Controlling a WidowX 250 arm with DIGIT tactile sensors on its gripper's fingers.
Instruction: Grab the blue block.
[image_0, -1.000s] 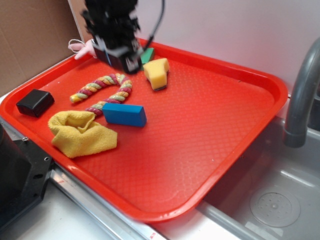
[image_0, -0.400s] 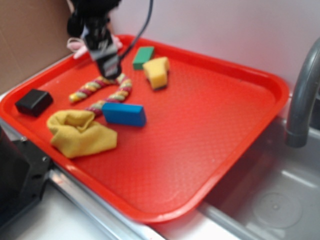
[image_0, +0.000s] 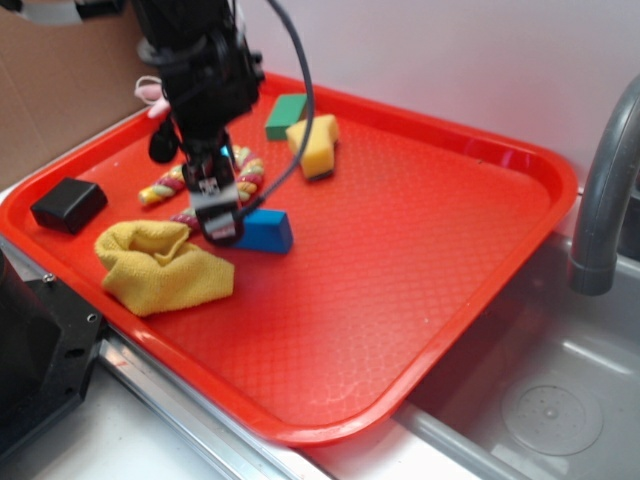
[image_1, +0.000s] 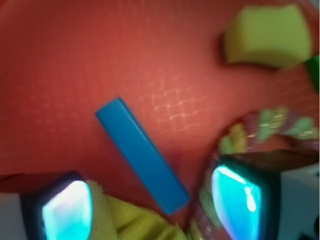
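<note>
Exterior view: a red plastic tray with a textured floor (image_0: 420, 260) is seen lying beside a steel sink basin (image_0: 550, 400), with a grey curved faucet (image_0: 600, 190) at the right edge. On the tray, a solid bright-blue rectangular block (image_0: 264, 231) lies flat near the left centre, just beside a crumpled yellow cloth (image_0: 160, 265) and a multicoloured braided rope (image_0: 170, 185). A yellow sponge wedge (image_0: 315, 145) and a small green block (image_0: 286, 114) are placed further back; a black box (image_0: 68, 205) sits at the left rim. The black gripper (image_0: 218, 215) is positioned low over the left end of the blue block, part of which is hidden by it. Wrist view: the blue block (image_1: 142, 155) is shown lying diagonally between the two fingers, one finger (image_1: 67, 210) at lower left and the other at lower right; the fingers are spread apart, with nothing gripped. The cloth (image_1: 135, 220) is touched by the block's lower end; the rope (image_1: 260, 130) and sponge (image_1: 267, 37) appear at the right.
</note>
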